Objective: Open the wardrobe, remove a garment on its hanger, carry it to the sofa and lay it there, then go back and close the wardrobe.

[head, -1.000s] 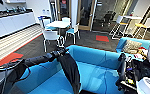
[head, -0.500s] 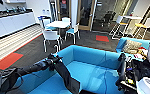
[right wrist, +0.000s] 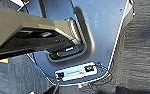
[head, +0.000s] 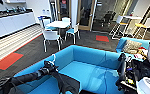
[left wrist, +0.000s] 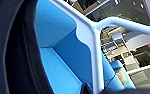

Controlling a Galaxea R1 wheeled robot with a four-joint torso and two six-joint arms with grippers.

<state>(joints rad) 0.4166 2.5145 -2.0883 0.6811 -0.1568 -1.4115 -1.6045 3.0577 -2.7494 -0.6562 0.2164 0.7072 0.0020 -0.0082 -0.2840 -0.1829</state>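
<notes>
I have the left end effector (head: 49, 67) clamped on the thin white plastic hanger (left wrist: 94, 50), with the plain black T-shirt (head: 66, 83) draped below it over the seat of the bright blue upholstered sofa (head: 88, 56). My worry: released here, the shirt could slide off the front edge. Its lower part is cut off. The right end effector is open.

left arm (head: 26, 78): lower, drawn toward the sofa's near-left corner | left gripper (head: 49, 67): down from above the sofa (head: 91, 56) back to armrest level | black T-shirt (head: 66, 82): sunk, draping the seat front | white hanger (head: 52, 59): lower too
</notes>
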